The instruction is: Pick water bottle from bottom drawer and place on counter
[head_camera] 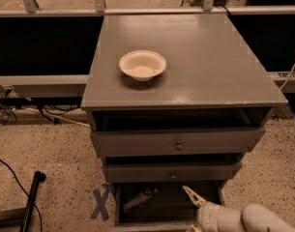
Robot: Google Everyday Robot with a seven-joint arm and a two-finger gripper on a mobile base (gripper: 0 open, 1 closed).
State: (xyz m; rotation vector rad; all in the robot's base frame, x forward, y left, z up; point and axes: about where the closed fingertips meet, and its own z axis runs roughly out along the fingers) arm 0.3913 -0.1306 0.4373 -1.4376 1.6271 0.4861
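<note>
The water bottle [138,199] lies on its side in the left part of the open bottom drawer [117,207], a dark box under two shallower knobbed drawers. My gripper [190,210] is at the bottom edge of the view, over the right part of that drawer, to the right of the bottle and not touching it. Its cream fingers [192,196] are spread apart and hold nothing. The grey counter [200,57] is the cabinet's top.
A cream bowl [142,65] stands on the counter's left half. The two upper drawers [179,145] are pulled out a little above the bottom one. A blue X mark [101,203] and a black pole [31,199] are on the floor to the left.
</note>
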